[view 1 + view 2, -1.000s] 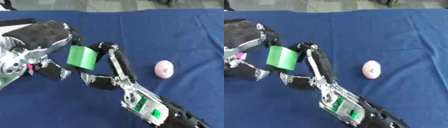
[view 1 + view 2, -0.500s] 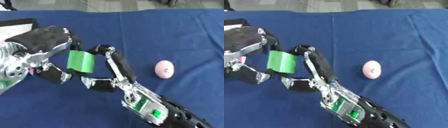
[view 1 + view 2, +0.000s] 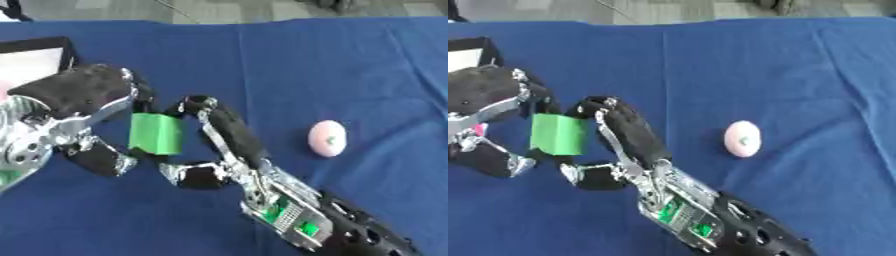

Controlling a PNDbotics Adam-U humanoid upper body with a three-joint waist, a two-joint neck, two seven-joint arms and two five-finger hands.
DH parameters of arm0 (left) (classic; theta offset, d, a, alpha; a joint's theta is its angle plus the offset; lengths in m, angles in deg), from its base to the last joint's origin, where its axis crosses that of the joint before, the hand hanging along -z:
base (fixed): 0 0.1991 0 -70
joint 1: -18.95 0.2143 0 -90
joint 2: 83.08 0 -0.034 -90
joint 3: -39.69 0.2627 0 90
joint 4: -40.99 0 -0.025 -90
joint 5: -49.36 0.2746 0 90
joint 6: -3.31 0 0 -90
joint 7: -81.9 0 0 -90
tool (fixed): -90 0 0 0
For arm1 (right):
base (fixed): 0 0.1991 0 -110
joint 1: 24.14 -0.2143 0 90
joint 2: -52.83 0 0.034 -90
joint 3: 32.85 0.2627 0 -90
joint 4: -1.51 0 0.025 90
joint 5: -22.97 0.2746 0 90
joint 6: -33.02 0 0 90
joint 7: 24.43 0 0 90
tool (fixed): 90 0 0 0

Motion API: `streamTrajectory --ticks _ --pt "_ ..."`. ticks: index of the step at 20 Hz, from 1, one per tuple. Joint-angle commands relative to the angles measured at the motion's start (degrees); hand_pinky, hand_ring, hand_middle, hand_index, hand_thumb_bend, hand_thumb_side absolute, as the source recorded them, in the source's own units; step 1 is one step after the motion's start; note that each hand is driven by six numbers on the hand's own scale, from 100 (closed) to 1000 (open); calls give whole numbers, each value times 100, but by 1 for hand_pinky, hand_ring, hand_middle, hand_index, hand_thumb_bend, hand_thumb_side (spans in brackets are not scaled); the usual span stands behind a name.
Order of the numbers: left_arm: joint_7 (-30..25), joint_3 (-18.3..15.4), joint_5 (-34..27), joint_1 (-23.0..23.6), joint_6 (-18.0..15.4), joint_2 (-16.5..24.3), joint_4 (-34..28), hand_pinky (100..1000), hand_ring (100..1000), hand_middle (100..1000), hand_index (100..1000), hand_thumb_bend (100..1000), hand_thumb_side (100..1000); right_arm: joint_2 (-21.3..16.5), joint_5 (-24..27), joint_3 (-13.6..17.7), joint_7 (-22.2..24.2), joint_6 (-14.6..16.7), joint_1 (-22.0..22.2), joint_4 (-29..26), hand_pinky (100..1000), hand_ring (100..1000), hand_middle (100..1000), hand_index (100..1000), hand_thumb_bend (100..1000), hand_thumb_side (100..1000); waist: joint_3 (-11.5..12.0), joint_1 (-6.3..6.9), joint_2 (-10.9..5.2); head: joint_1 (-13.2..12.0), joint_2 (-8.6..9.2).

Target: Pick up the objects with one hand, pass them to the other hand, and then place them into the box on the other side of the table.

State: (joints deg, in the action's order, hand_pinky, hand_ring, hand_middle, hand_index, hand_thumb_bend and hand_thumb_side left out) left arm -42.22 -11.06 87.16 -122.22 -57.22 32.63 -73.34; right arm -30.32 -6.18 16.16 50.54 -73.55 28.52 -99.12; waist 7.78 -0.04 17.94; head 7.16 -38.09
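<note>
A green block (image 3: 156, 134) hangs above the blue cloth, left of centre, between both hands. My left hand (image 3: 83, 92) comes in from the left, with fingers curled over the block's top left and its thumb (image 3: 101, 159) below. My right hand (image 3: 234, 136) reaches in from the lower right, one finger on the block's upper right corner and its thumb (image 3: 194, 175) bent under the bottom edge. A pink egg-shaped ball (image 3: 327, 138) with a small green mark lies on the cloth to the right, apart from both hands.
The box (image 3: 66, 49), black-rimmed with a pale inside, stands at the upper left edge, partly behind my left hand. The blue table cloth (image 3: 350, 65) stretches to the far edge. My right forearm (image 3: 297, 220) crosses the lower middle.
The green block and both hands around it have moved a little toward me. The pink ball has not moved.
</note>
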Motion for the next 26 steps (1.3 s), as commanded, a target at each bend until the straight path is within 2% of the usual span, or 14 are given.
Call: streamTrajectory --ticks 1,3,5,7,11,13,17,20,22,25,26 --pt "102 -300 5 2 34 372 -26 686 538 393 511 253 100 -52 -116 15 43 -24 -15 -46 889 781 697 936 197 113 -6 22 -118 -5 58" --pt "161 -336 -10 74 34 444 -26 684 538 391 510 261 100 -56 -148 23 22 -40 -10 -41 891 786 708 953 199 145 -8 18 -113 -5 63" --pt "208 -368 -22 150 39 509 -26 684 538 390 509 260 100 -54 -197 42 -29 -63 -8 -49 895 790 706 962 217 138 -9 15 -107 -9 68" --pt "252 -395 -36 195 45 542 -26 683 538 390 509 257 100 -55 -219 45 -56 -60 -8 -67 899 787 695 970 266 100 -10 10 -105 -8 67" --pt "347 -431 -83 225 60 558 -26 678 534 385 506 261 100 -53 -179 48 52 22 1 -77 908 784 686 976 372 100 -14 7 -102 0 71" --pt "417 -448 -128 250 71 570 -26 678 533 383 506 265 100 -53 -160 63 172 67 9 -72 917 792 691 982 354 100 -15 11 -98 -1 67" --pt "534 -467 -223 311 40 606 -26 679 536 382 506 269 100 -59 -153 114 415 137 21 -97 940 806 704 989 238 100 -31 12 -92 10 61" --pt "599 -472 -289 330 -1 628 -26 677 535 381 505 268 100 -74 -118 157 501 167 17 -157 949 808 707 988 310 100 -35 18 -90 8 57" --pt "647 -483 -313 341 -10 639 -26 675 533 377 503 270 100 -92 -111 171 527 178 16 -188 952 811 712 992 313 100 -38 18 -92 8 63" --pt "713 -492 -358 356 -41 654 -26 673 531 371 500 272 100 -106 -143 186 605 179 25 -195 961 821 728 1000 299 100 -42 16 -99 11 63" --pt "736 -495 -388 367 -62 664 -26 672 531 369 499 273 100 -113 -171 190 665 171 27 -187 973 831 741 1000 219 100 -43 15 -101 13 64"
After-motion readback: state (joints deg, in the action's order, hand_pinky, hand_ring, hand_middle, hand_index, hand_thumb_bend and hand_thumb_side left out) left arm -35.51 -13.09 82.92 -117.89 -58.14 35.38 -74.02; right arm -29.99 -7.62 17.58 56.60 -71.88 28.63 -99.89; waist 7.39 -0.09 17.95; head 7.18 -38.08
